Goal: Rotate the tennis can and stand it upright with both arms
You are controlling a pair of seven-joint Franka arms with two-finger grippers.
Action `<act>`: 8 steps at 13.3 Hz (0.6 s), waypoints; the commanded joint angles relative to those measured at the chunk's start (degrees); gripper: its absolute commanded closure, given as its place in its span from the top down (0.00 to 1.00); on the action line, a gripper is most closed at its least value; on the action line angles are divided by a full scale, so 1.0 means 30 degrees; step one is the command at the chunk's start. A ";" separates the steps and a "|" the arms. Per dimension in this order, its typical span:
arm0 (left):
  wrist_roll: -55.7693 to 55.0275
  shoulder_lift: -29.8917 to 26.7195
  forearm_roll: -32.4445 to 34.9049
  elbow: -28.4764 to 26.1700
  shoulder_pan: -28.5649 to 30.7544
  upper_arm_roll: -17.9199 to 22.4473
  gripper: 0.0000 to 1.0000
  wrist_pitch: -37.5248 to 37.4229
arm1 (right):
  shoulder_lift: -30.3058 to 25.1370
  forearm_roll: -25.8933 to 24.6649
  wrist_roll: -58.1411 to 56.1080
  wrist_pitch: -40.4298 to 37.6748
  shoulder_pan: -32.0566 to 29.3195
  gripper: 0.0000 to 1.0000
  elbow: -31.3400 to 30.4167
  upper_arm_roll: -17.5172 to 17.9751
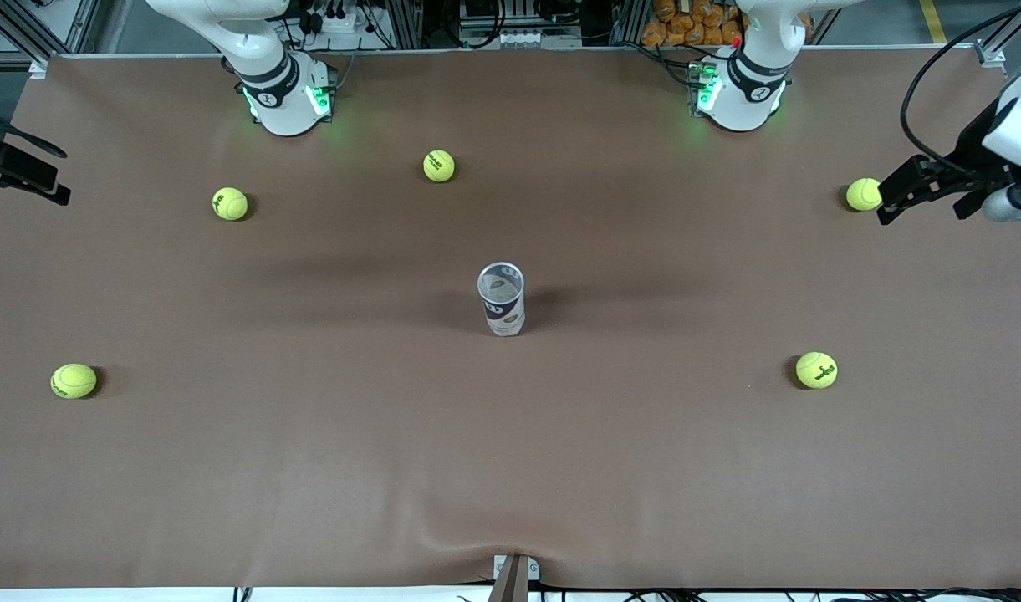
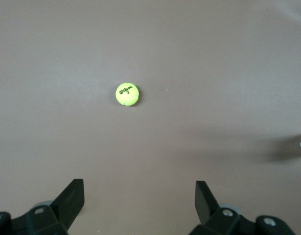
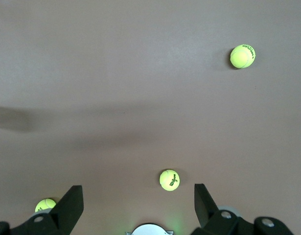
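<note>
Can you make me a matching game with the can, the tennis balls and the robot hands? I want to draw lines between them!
Things:
1. tennis can
2. left gripper
3. right gripper
4. tennis ball nearest the right arm's end of the table

Descriptions:
A. open, up high, looking down on three balls
B. yellow-green, lying on the brown table
C. standing upright in the middle of the table
D. open, up high, looking down on one ball

Pairs: 1-C, 2-D, 3-A, 4-B

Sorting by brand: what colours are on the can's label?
White and dark blue on the tennis can; front view shows it best.
</note>
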 commanded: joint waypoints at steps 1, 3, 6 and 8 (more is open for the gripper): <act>0.0256 0.1153 -0.0042 0.2333 0.0134 -0.0139 1.00 -0.1986 | -0.0025 0.0142 0.0258 0.0026 -0.0267 1.00 0.0087 0.0195; 0.0256 0.1361 -0.0042 0.2836 0.0134 -0.0139 1.00 -0.2547 | -0.0025 0.0142 0.0258 0.0026 -0.0267 1.00 0.0087 0.0195; 0.0285 0.1361 -0.0160 0.2867 0.0134 -0.0169 1.00 -0.2959 | -0.0025 0.0142 0.0258 0.0026 -0.0267 1.00 0.0087 0.0195; 0.0285 0.1332 -0.0101 0.2867 0.0105 -0.0169 1.00 -0.2960 | -0.0025 0.0142 0.0258 0.0026 -0.0267 1.00 0.0087 0.0195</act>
